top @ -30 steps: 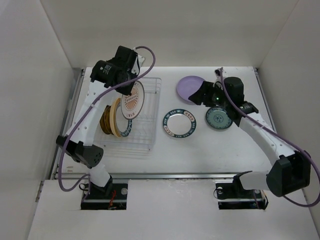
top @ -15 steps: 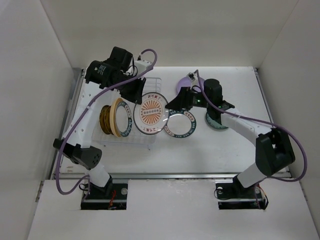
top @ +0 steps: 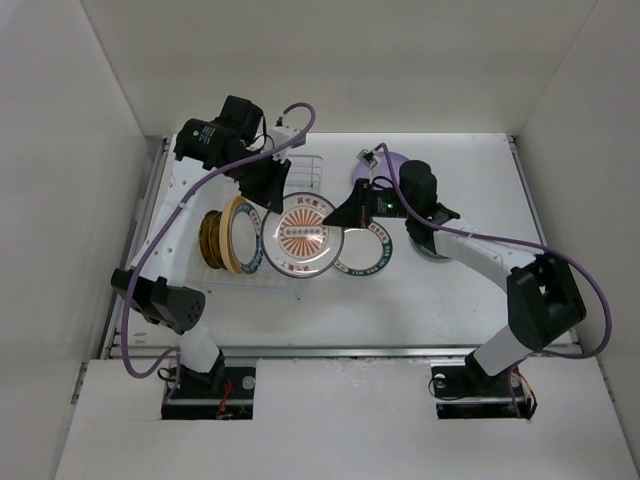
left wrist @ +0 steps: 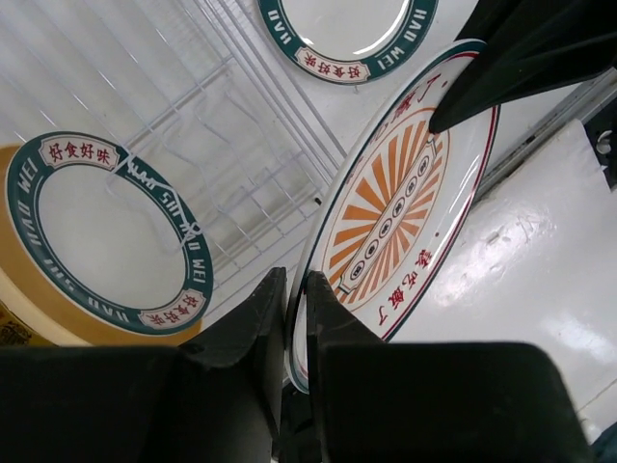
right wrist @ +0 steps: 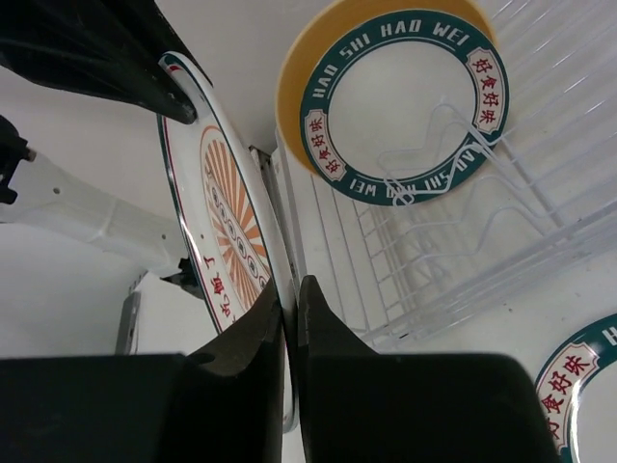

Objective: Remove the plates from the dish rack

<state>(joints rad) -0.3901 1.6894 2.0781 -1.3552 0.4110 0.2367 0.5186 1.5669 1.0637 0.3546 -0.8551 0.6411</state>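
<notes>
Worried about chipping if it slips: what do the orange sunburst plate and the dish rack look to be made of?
The orange sunburst plate looks like glazed ceramic or melamine, glossy: its face shows bright reflections over a printed pattern; which of the two is unclear. The dish rack looks like thin metal wire with a white coating.

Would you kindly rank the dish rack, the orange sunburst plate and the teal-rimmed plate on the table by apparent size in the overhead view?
1. dish rack: clearly largest.
2. orange sunburst plate: held up nearer the camera, so its lead is unsure.
3. teal-rimmed plate on the table: partly covered, looks smallest.
</notes>
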